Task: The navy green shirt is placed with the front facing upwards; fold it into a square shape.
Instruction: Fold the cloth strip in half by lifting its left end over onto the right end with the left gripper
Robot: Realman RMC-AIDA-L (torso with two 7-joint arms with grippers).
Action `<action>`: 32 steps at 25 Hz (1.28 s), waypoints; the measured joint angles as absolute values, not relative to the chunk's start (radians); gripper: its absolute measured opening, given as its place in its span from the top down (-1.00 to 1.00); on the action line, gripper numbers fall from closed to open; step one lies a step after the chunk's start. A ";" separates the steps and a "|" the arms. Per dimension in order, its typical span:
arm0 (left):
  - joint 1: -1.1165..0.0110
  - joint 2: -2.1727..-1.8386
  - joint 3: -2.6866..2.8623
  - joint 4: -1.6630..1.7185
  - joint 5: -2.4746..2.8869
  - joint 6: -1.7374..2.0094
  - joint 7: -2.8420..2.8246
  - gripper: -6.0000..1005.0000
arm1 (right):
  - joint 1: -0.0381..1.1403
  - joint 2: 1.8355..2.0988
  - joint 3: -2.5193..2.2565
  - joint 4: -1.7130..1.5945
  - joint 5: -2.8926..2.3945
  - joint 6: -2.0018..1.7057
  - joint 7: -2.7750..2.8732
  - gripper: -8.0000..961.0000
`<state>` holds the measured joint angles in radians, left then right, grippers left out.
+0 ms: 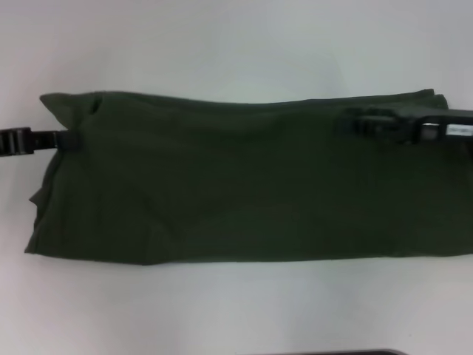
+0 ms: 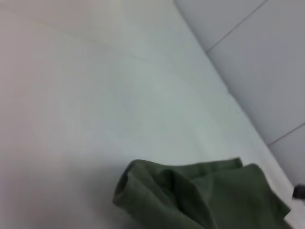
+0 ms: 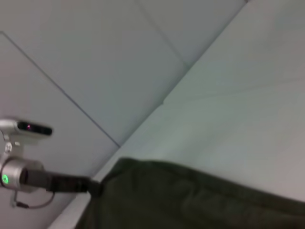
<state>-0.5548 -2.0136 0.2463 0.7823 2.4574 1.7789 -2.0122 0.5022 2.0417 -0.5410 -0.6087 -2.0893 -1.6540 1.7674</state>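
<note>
White tabletop (image 1: 236,44) lies bare beyond and in front of the navy green shirt (image 1: 236,200), giving open passage along both long edges; the shirt spans nearly the whole width; the left gripper (image 1: 70,139) and right gripper (image 1: 355,118) block its far corners.

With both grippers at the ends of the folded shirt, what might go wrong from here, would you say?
1. The left gripper meets the navy green cotton shirt only at its edge, so the cloth may slip free.
2. That end looks bunched, so creases may get folded in.
3. The right gripper lies over the cloth and may drag it askew.
</note>
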 joint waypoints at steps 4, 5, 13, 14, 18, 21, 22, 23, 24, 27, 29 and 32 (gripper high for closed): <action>-0.556 -2.009 0.225 0.801 2.446 1.800 -2.023 0.94 | 0.527 2.074 -0.602 -0.601 -2.089 -1.611 1.753 -0.30; -0.557 -2.008 0.225 0.805 2.440 1.806 -2.026 0.94 | 0.538 2.080 -0.614 -0.590 -2.089 -1.599 1.749 -0.22; -0.570 -2.002 0.223 0.842 2.424 1.850 -2.054 0.94 | 0.640 2.090 -0.667 -0.469 -2.083 -1.479 1.743 0.48; -0.571 -2.002 0.222 0.846 2.422 1.855 -2.055 0.94 | 0.656 2.091 -0.674 -0.453 -2.083 -1.457 1.743 0.56; -0.571 -1.999 0.215 0.850 2.417 1.866 -2.056 0.94 | 0.712 2.093 -0.699 -0.396 -2.082 -1.376 1.743 0.83; -0.574 -1.996 0.213 0.850 2.407 1.877 -2.060 0.94 | 0.755 2.096 -0.716 -0.364 -2.080 -1.327 1.743 0.89; -0.575 -1.995 0.213 0.850 2.404 1.882 -2.061 0.94 | 0.771 2.096 -0.722 -0.352 -2.080 -1.308 1.743 0.89; -0.576 -1.994 0.213 0.850 2.401 1.888 -2.063 0.94 | 0.786 2.097 -0.729 -0.338 -2.080 -1.291 1.743 0.89; -0.577 -1.993 0.213 0.850 2.395 1.895 -2.065 0.94 | 0.799 2.098 -0.736 -0.326 -2.080 -1.273 1.743 0.89; -0.580 -1.994 0.215 0.850 2.370 1.911 -2.073 0.94 | 0.838 2.099 -0.757 -0.297 -2.080 -1.218 1.743 0.88; -0.581 -1.994 0.217 0.850 2.350 1.922 -2.079 0.94 | 0.861 2.100 -0.767 -0.280 -2.080 -1.186 1.742 0.88; -0.586 -1.997 0.220 0.847 2.309 1.942 -2.089 0.94 | 0.891 2.103 -0.781 -0.262 -2.080 -1.140 1.743 0.89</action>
<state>-0.5857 -1.9970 0.2202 0.8470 2.3089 1.9416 -2.0891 0.8913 2.1030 -0.7815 -0.2619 -2.0799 -1.1403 1.7425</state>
